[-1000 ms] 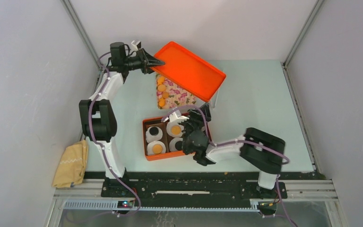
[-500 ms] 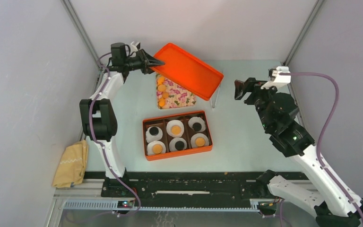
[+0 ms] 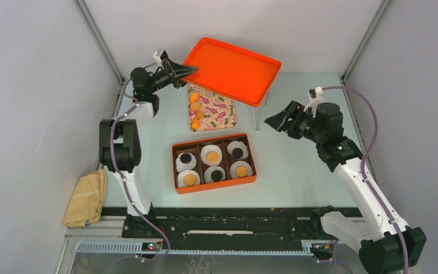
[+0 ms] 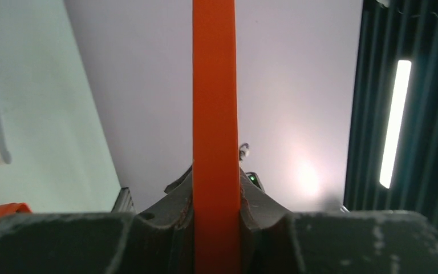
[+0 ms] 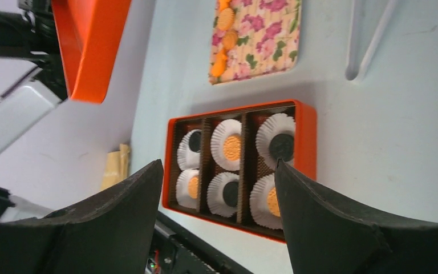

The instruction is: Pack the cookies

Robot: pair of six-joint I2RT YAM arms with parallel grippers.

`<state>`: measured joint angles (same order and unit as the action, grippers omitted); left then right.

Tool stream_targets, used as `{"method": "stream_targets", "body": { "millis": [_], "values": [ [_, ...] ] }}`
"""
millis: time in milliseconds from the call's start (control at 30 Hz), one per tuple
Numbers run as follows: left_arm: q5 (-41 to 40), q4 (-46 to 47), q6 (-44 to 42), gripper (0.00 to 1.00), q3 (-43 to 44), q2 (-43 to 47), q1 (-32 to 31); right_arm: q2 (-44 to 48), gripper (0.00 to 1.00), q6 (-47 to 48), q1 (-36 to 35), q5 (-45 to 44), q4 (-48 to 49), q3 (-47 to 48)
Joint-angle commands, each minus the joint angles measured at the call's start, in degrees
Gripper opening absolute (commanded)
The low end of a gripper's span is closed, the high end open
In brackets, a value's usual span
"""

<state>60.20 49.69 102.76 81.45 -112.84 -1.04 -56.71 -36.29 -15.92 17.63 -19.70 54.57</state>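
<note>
left hand [image 3: 183, 72] clamped on orange lid [image 3: 234, 69], above floral mat [image 3: 217, 111] | right hand [image 3: 275, 117] apart, near tongs | cookies [image 3: 211, 156] in box [image 3: 214, 184]

Pale table [image 3: 302, 165], orange box [image 3: 217, 186], floral tray [image 3: 219, 111], tongs

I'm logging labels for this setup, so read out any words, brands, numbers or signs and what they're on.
None: no text is readable in any view. The orange lid, orange box, cookies and floral tray bear no print; the tray shows only a flower pattern.
</note>
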Motion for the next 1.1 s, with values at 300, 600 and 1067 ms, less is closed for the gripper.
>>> {"method": "stream_targets", "body": {
  "millis": [300, 600, 1067],
  "values": [
    [0.2, 26.7, 17.7, 0.00, -7.1, 0.1, -1.1, 2.2, 0.80, -2.0, 5.6, 5.1, 12.2, -1.4],
    [1.2, 26.7, 18.3, 0.00, -6.0, -1.8, -5.0, 0.3, 0.82, 26.5, -11.1, -26.2, -1.2, 9.7],
    [2.8, 20.4, 17.4, 0.00, 0.5, -5.4, -5.7, -16.1, 0.84, 53.6, -38.4, -77.5, -3.1, 11.4]
  ]
}}
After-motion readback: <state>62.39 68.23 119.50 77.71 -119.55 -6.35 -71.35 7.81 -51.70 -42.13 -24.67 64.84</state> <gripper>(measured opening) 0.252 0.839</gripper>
